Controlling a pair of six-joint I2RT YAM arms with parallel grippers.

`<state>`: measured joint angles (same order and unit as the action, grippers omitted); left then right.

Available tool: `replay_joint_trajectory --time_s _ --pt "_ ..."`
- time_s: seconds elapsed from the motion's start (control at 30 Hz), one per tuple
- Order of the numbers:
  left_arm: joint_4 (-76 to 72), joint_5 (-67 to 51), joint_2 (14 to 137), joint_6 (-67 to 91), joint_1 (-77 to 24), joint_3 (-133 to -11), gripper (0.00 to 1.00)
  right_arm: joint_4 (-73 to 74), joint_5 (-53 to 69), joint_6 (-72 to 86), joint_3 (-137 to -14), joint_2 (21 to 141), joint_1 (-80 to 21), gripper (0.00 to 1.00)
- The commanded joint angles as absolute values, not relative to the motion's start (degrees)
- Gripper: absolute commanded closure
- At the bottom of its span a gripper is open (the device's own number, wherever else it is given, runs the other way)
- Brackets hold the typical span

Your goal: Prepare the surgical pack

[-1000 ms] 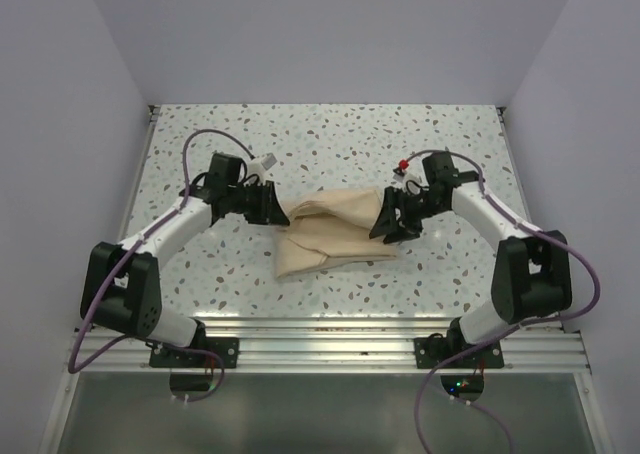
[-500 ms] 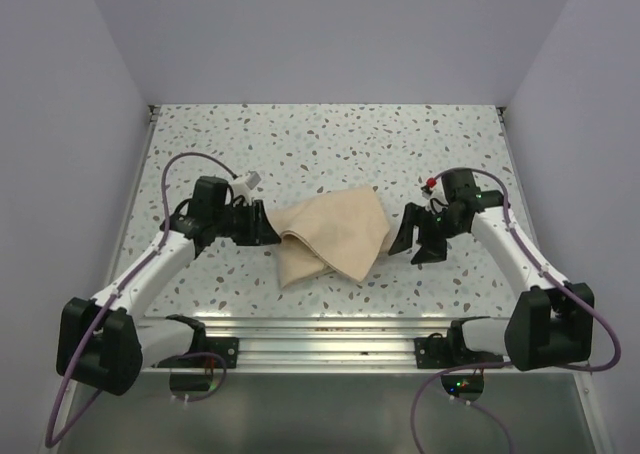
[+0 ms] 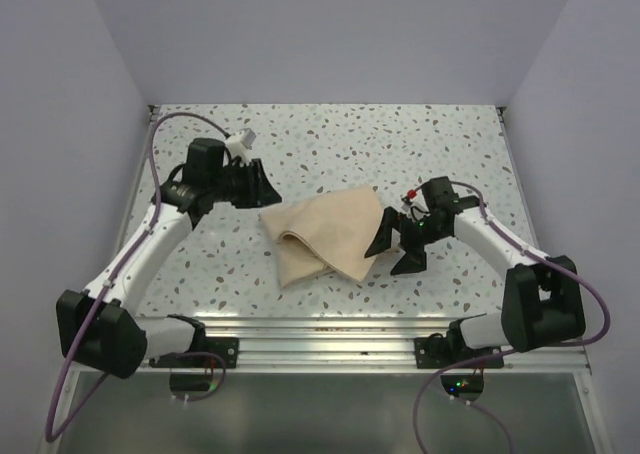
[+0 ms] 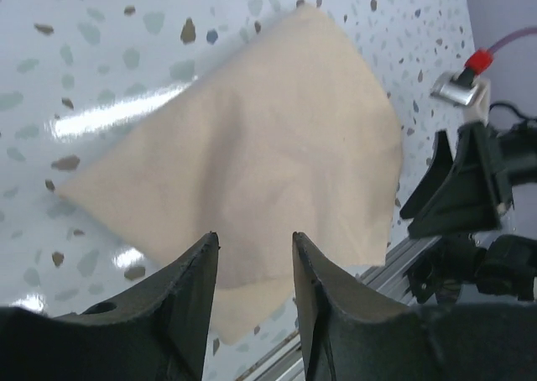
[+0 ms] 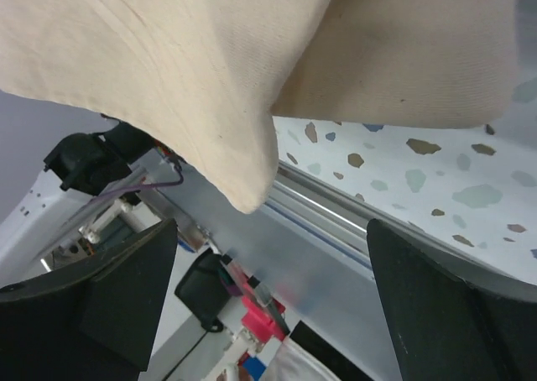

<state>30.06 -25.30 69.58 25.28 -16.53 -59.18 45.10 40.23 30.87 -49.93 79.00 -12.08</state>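
Where the top camera looks down on the speckled table (image 3: 330, 134), we count one beige cloth (image 3: 330, 229), two arms and two claws. The cloth lies near the middle of the table, folded over itself, its long axis running on a diagonal from the near left to a pointed corner at the far right. The left claw (image 3: 262, 192) hangs just beside the cloth's far-left corner; the right claw (image 3: 393, 252) sits just beside its right edge with both fingers spread wide, and we cannot tell from here whether it touches the fabric. From the left wrist we see one cloth (image 4: 252, 146) spread flat below the left claw (image 4: 256, 240), whose two dark fingers stand parted with nothing between them. From the right wrist we see the same cloth (image 5: 210, 54) filling the top of the view, one folded corner pointing down toward the table's metal rail (image 5: 336, 230), while the right claw (image 5: 268, 230) gapes wide and grips nothing.
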Motion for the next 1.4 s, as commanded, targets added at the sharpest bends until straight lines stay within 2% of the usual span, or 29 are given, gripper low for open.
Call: replay_joint_trajectory --time_s 0.0,0.03,0.23,0.4,0.5,0.57,0.6,0.63,0.7,0.73,0.83,0.93,1.2,1.3,1.37 --pt "29.89 -26.01 79.67 22.59 -16.61 -69.05 0.55 37.11 41.85 37.86 -47.82 78.93 -16.78 0.01" --pt "30.06 -26.97 82.07 22.41 -16.52 -70.73 0.55 35.09 41.31 39.01 -47.73 79.71 -18.09 0.01" --pt "31.29 -37.17 99.65 21.71 -16.7 -77.17 0.77 27.87 39.99 45.35 -46.84 82.53 -20.56 0.01" --pt "29.1 -37.18 102.3 21.01 -16.79 -74.71 0.81 27.16 39.9 46.67 -46.85 85.52 -23.29 0.05" --pt "28.92 -36.92 102.65 20.39 -16.79 -74.18 0.81 26.36 39.9 46.41 -47.46 87.09 -25.22 0.12" --pt "28.48 -36.83 103.27 19.95 -16.79 -73.48 0.82 26.81 40.42 46.14 -47.81 87.45 -25.66 0.21" --pt "28.39 -36.65 103.45 19.86 -16.79 -73.22 0.82 26.89 41.04 45.62 -47.73 87.71 -25.75 0.29" --pt "28.3 -36.74 103.53 19.78 -16.79 -72.78 0.83 29.5 41.31 44.75 -48.16 87.71 -25.75 0.52" --pt "28.3 -36.74 103.89 19.51 -16.87 -71.99 0.83 33.38 40.78 40.97 -48.78 86.49 -25.66 0.7" --pt "28.04 -36.56 104.06 19.25 -16.87 -71.63 0.83 37.75 40.43 39.56 -49.3 85.7 -25.66 0.84" --pt "28.21 -35.42 104.59 18.9 -16.87 -70.75 0.84 47.79 35.78 33.76 -51.05 83.33 -25.58 0.97" --pt "28.04 -34.63 105.38 18.98 -16.87 -69.61 0.86 53.08 33.31 31.2 -50.89 81.75 -25.49 1.0" --pt "28.47 -32.79 107.49 17.93 -16.79 -68.99 0.88 56.86 29.89 29.36 -43.26 79.54 -22.78 1.0" --pt "28.3 -31.82 107.31 17.93 -16.79 -68.91 0.89 54.68 29.19 27.6 -41.31 81.82 -20.05 0.99" --pt "28.56 -31.82 106.44 18.02 -16.79 -69.34 0.89 53.18 29.17 26.64 -39.91 84.53 -18.81 0.93"
